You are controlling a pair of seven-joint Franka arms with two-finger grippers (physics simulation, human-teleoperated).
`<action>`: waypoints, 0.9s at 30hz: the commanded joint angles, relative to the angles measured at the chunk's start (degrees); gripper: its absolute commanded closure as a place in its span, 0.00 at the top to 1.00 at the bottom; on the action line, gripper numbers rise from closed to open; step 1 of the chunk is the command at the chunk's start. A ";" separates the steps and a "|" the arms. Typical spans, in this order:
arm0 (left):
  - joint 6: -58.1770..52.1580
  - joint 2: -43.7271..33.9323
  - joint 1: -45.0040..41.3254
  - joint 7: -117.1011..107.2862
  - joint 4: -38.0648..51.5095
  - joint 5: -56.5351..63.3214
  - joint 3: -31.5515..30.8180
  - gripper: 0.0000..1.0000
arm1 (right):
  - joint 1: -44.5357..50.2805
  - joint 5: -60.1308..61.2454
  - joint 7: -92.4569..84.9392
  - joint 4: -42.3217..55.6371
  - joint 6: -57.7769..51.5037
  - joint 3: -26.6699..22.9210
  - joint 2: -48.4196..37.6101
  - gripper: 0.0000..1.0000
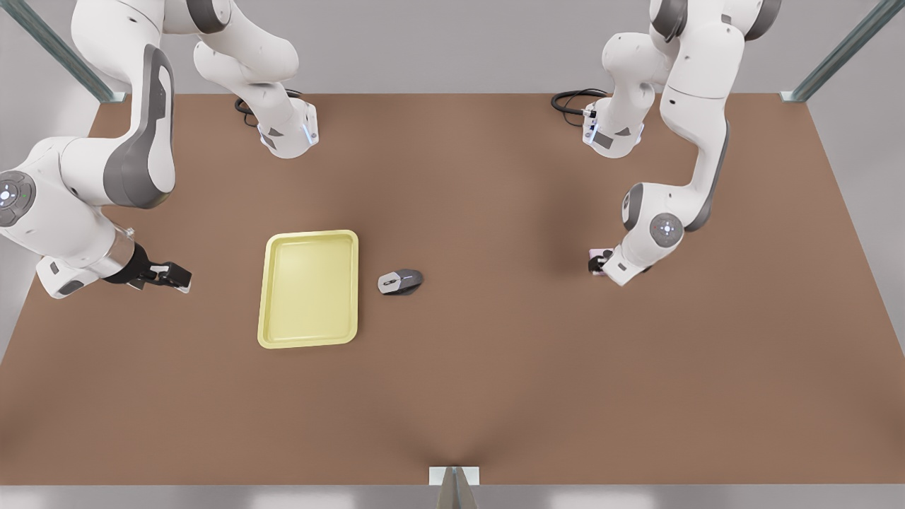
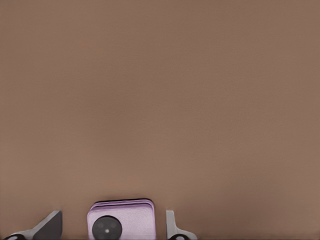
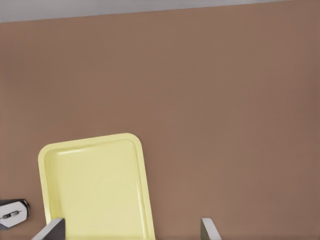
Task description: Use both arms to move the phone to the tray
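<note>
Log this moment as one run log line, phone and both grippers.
phone: on table, between fingers of left gripper, open | right gripper: open, waiting beside tray | tray: nothing in it | mouse: untouched

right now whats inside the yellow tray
Nothing that shows: the tray has a bare pale yellow floor across the whole front view. The phone lies on the table between the left gripper's open jaws.

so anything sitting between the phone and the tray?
Yes: the mouse lies on the table beside the tray, roughly on the line from the phone, which sits between the left claw fingers. The right claw waits, open, beyond the tray.
</note>
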 commanded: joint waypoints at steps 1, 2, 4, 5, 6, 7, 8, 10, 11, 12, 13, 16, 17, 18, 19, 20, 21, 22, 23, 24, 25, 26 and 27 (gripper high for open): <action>1.18 0.00 0.00 -1.72 -0.77 0.12 0.00 1.00 | -0.01 0.04 0.08 0.03 -0.27 0.07 -0.08 1.00; 1.27 0.18 0.00 -1.72 -1.12 0.12 0.00 1.00 | -0.01 0.04 0.08 0.03 -0.27 -0.01 -0.08 1.00; 1.53 0.79 0.00 -1.72 -1.21 0.12 0.00 1.00 | -0.01 0.04 0.08 0.03 -0.27 -0.01 -0.08 1.00; 1.53 0.97 0.00 -1.72 -1.30 0.12 0.00 1.00 | -0.10 0.04 0.08 0.03 0.00 -0.01 0.01 1.00; 1.88 1.49 0.00 -1.72 -1.30 0.12 0.00 1.00 | -0.01 0.13 0.08 0.12 0.00 -0.01 0.01 1.00; 2.23 2.28 0.00 -1.72 -1.30 0.12 0.00 1.00 | -0.01 0.13 0.08 0.03 0.00 -0.01 0.01 1.00; 2.32 2.64 0.00 -1.72 -1.30 0.12 0.00 1.00 | -0.01 0.13 0.08 0.03 0.00 -0.01 0.01 1.00; 2.32 2.81 0.00 -1.72 -1.30 0.12 0.00 1.00 | -0.01 0.13 0.17 0.03 0.09 -0.01 0.01 1.00; 2.32 2.81 0.00 -1.72 -1.30 0.12 0.00 1.00 | -0.01 0.13 0.17 0.03 0.09 0.07 0.01 1.00; 2.32 2.90 0.00 -1.64 -1.30 0.12 0.00 1.00 | -0.01 0.22 0.17 0.11 0.09 0.07 0.01 1.00; 2.23 2.99 0.00 -1.72 -1.39 0.12 0.00 1.00 | -0.01 0.22 0.17 0.11 0.09 0.07 0.01 1.00; 2.32 3.60 0.00 -1.72 -1.30 0.12 0.00 1.00 | -0.01 0.22 0.17 0.03 0.09 0.07 0.01 1.00; 2.32 3.69 0.00 -1.72 -1.30 0.12 -0.09 1.00 | -0.01 0.22 0.17 0.03 0.00 0.07 0.01 1.00; 2.32 3.69 -0.09 -1.72 -1.30 0.12 -0.09 1.00 | -0.01 0.22 0.08 0.03 -0.09 0.07 0.01 1.00; 2.32 3.78 -0.09 -1.72 -1.21 0.12 -0.09 1.00 | -0.01 0.22 0.08 0.03 -0.18 0.07 0.01 1.00; 2.32 3.87 -0.09 -1.72 -1.21 0.12 -0.17 1.00 | -0.01 0.22 0.08 0.03 -0.27 0.07 -0.08 1.00; 2.41 4.31 -0.09 -1.72 -1.12 0.03 -0.17 1.00 | -0.01 0.22 0.08 0.03 -0.18 0.07 0.01 1.00; 2.41 4.39 -0.17 -1.72 -1.12 0.03 -0.17 1.00 | -0.01 0.22 0.08 0.03 -0.09 0.07 0.01 1.00; 2.32 4.31 -0.09 -1.72 -1.04 0.04 -0.17 1.00 | -0.10 0.22 0.08 0.11 0.00 0.07 0.01 1.00; 2.41 4.40 -0.17 -1.72 -1.04 0.03 -0.17 1.00 | -0.10 0.31 0.08 0.12 0.09 0.07 0.01 1.00; 2.32 4.40 -0.09 -1.72 -1.04 0.03 -0.17 1.00 | -0.10 0.31 0.08 0.12 0.00 0.07 0.10 1.00; 2.41 4.40 -0.17 -1.72 -1.04 0.03 -0.17 1.00 | -0.10 0.31 0.08 0.12 0.00 -0.01 0.01 1.00; 2.32 4.40 -0.17 -1.72 -1.04 0.03 -0.17 1.00 | -0.10 0.31 0.08 0.12 0.09 0.07 0.01 1.00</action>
